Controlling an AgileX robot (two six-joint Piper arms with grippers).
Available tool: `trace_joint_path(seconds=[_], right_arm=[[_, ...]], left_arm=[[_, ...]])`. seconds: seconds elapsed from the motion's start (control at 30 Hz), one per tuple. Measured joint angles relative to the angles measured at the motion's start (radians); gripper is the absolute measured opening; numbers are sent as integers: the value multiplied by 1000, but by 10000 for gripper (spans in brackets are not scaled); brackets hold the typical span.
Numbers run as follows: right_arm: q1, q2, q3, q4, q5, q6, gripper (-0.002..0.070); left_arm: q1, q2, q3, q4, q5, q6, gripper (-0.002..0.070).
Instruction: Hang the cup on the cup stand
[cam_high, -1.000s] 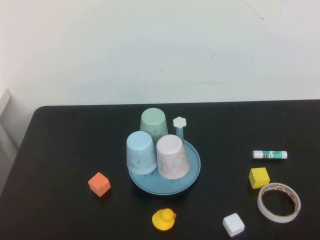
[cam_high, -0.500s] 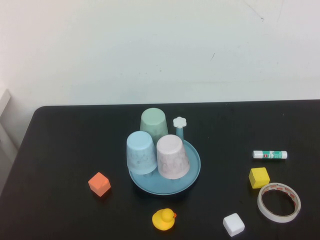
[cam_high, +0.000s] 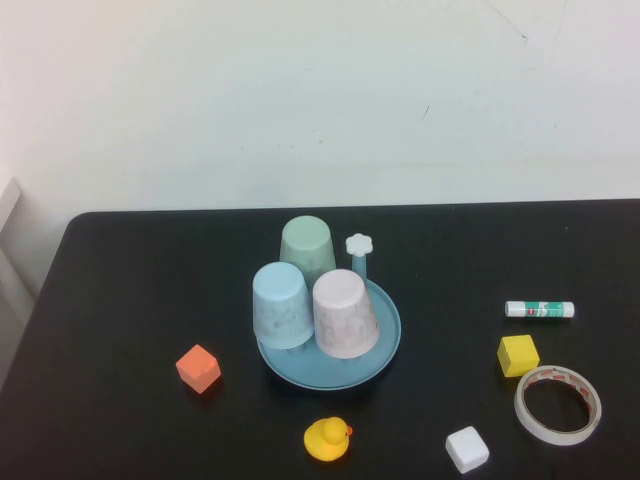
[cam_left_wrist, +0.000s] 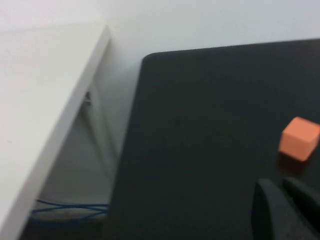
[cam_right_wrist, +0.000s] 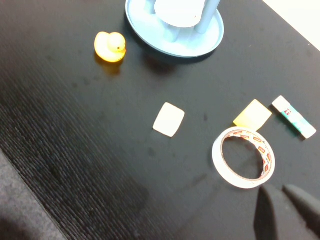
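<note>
Cup (cam_high: 345, 313) upside down on stand (cam_high: 385, 352), beside blue cup (cam_high: 281, 305). I judge it light, stiff, slick; I'd pinch tapered wall. Left gripper (cam_left_wrist: 287, 210) closed, empty, near orange cube (cam_left_wrist: 299, 138). Right gripper (cam_right_wrist: 285, 210) closed, empty, near tape (cam_right_wrist: 243, 157).

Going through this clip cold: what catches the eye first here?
Three upturned cups crowd the blue cup stand at the table's centre: the pink cup in front, a light blue cup to its left, a green cup behind. Small things ring it, notably the yellow duck in front. The left gripper and right gripper sit shut, away from the stand.
</note>
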Motion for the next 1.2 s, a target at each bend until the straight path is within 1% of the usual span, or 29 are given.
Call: trace_joint_path(seconds=[0.2,0.43,0.5,0.67,0.77,0.87,0.9,1.2], right_arm=[[0,0,0,0,0,0,0],[0,0,0,0,0,0,0],[0,0,0,0,0,0,0],[0,0,0,0,0,0,0],[0,0,0,0,0,0,0],[0,0,0,0,0,0,0],[0,0,0,0,0,0,0],[0,0,0,0,0,0,0]], left_arm=[[0,-1,0,-73,0,-2,-1],[0,-1,0,-68,0,1,-1],[0,-1,0,-63,0,33,-1],[0,-1,0,-59,0,194,-1],[0,-1,0,-59,0,236,-1],[0,-1,0,-59,0,220,-1],[0,-1,0,-55,0,179,-1],[0,-1,0,-26,0,9,-1]])
